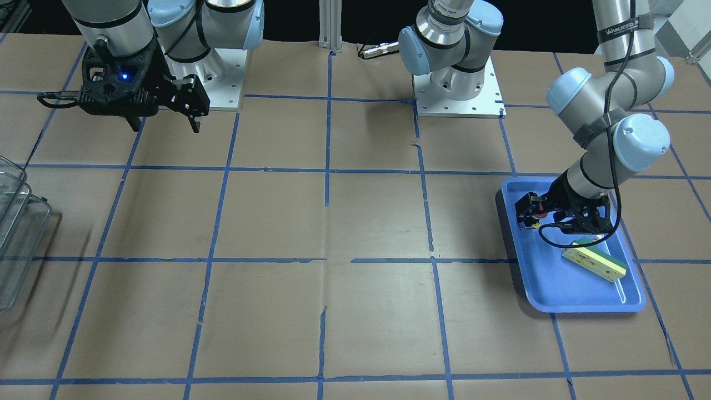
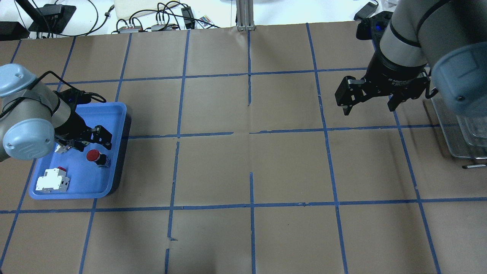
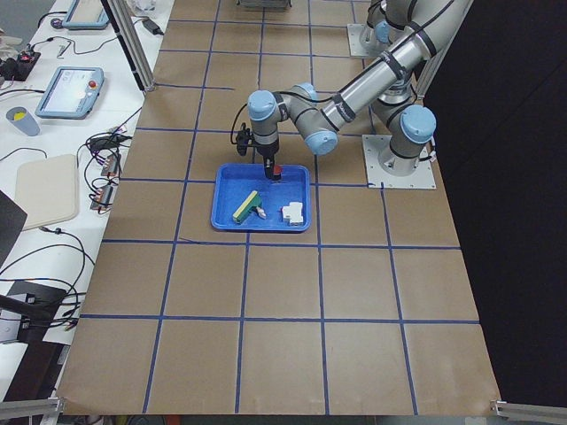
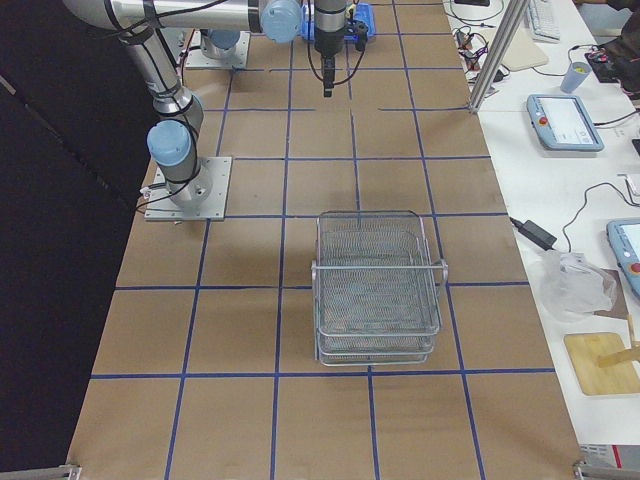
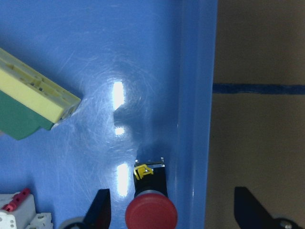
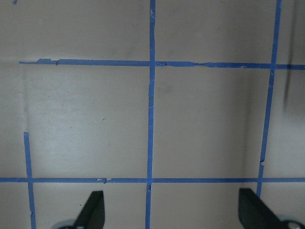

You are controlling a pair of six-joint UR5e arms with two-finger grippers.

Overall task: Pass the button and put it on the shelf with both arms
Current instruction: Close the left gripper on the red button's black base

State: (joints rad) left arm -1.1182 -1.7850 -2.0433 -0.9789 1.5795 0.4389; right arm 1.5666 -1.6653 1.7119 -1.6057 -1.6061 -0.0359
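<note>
Button (image 1: 539, 210) lies in the blue tray (image 1: 583, 304) at the right of the front-facing view, near the tray's far left corner. The left gripper (image 1: 527, 215) is low over it, and a green-and-cream bar (image 1: 594, 263) lies just nearer in the tray. At far left the right gripper (image 1: 165, 123) hangs released above the brown counter (image 1: 355, 222), and the shelf (image 1: 16, 233) shows at the left edge.

From overhead, the button (image 2: 93, 155) rests upright near the right wall of the blue tray (image 2: 118, 114). The left gripper (image 2: 91, 144) is just beyond it with jaws spread, and a white block (image 2: 51, 180) lies in the near left corner. On the right, the right gripper (image 2: 368, 109) hovers released, with the shelf (image 2: 464, 140) beside it at the edge.

In the left side view, the left gripper (image 3: 270, 166) points down at the far right corner of the blue tray (image 3: 232, 181), by the button (image 3: 277, 170). The green-and-cream bar (image 3: 246, 205) and white block (image 3: 292, 212) lie nearer.

In the right side view, the shelf (image 4: 377, 290) stands on the counter (image 4: 240, 330), well apart from the right gripper (image 4: 328, 85).

The left wrist view shows the left gripper (image 5: 170, 191) released. The button (image 5: 151, 212) sits between its fingers (image 5: 100, 210), touching neither, against the wall of the blue tray (image 5: 143, 47).

The right wrist view shows the right gripper (image 6: 171, 205) released, holding nothing, over blue tape (image 6: 151, 119) lines on the counter (image 6: 86, 124).
</note>
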